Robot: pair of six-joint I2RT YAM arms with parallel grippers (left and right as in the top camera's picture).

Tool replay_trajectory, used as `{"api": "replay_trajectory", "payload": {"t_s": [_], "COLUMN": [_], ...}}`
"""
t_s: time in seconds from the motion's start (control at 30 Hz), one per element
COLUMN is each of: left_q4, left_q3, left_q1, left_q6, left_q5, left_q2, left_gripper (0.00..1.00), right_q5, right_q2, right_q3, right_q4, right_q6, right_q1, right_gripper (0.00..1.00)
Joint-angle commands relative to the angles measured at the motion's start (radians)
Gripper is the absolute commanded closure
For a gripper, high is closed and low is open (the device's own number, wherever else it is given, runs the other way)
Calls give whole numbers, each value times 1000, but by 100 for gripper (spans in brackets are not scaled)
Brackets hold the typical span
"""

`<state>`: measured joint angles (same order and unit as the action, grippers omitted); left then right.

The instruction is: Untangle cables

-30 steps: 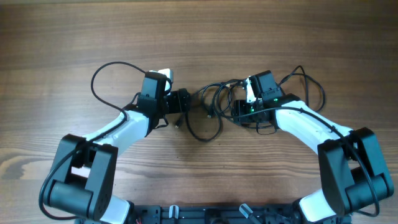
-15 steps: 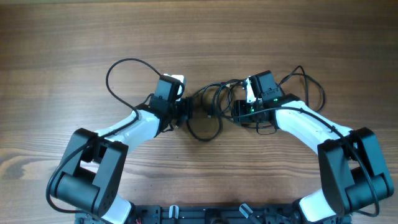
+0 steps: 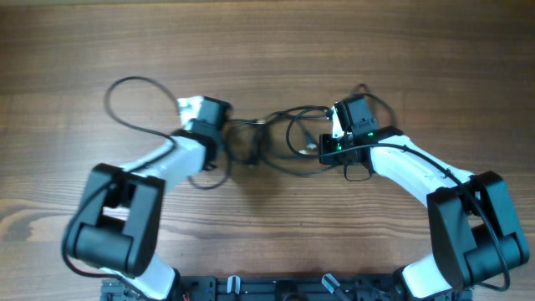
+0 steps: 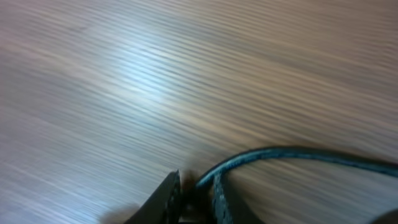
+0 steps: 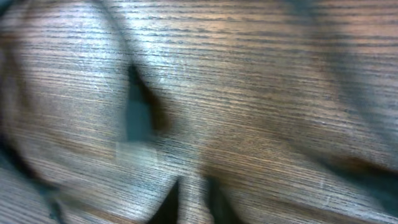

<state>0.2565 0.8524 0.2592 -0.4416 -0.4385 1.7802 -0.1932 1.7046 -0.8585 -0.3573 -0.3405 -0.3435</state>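
The thin black cables (image 3: 280, 125) lie as a loose tangle of loops at mid-table, between my two grippers. My left gripper (image 3: 244, 144) is at the tangle's left end. In the left wrist view its jaws (image 4: 194, 200) are nearly closed on one cable (image 4: 280, 151), which runs off to the right over the wood. My right gripper (image 3: 319, 147) sits in the loops at the tangle's right end. The right wrist view is blurred. There its gripper (image 5: 193, 202) looks shut, and I cannot see whether a cable is caught in it.
The brown wooden table (image 3: 267, 42) carries everything. The left arm's own thicker wire (image 3: 125, 92) loops out to the far left. The right arm's wire (image 3: 368, 94) crosses over its wrist and loops out to the left of its gripper. A blurred dark shape (image 5: 140, 109) lies ahead of the right fingers.
Both grippers have closed. The left wrist has swung left and the tangle has been drawn flatter; the loop that hung toward the front has moved left too.
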Motion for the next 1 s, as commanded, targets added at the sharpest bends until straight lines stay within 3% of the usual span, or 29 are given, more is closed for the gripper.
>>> {"api": "replay_trajectory", "payload": {"t_s": [0.0,0.13,0.23,0.3,0.37,0.47,0.57,0.67,0.87,0.97], "left_q4": [79,97,66,63,62,46,32,17,16,18], "left_q3": [-49,-49,-49,-49,-49,-49,-49,-49,-49,-49], "left_q1": [-245,-490,-629,-660,-653,-624,-596,-540,-437,-429], "left_q6": [-61,-61,13,22,23,23,22,23,23,23], "left_q5": [54,234,476,517,517,517,518,524,461,460], "left_q2": [60,60,60,60,60,60,60,60,60,60], "left_gripper": [79,79,80,80,79,78,78,77,76,76], "right_q5": [76,275,206,125,3,14,-110,-239,-48,3], "right_q2": [0,0,0,0,0,-1,-1,-1,52,125], "right_q3": [10,10,10,10,-6,-111,-236,-301,-297,-295], "right_q4": [-17,-85,-62,-17,2,-97,-198,-217,-165,-143], "right_q6": [-15,-114,-99,-32,67,82,193,198,181,181], "right_q1": [-2,16,48,53,53,61,61,49,-39,-77], "right_gripper": [96,96,96,96,96,93,75,57,41,38]}}
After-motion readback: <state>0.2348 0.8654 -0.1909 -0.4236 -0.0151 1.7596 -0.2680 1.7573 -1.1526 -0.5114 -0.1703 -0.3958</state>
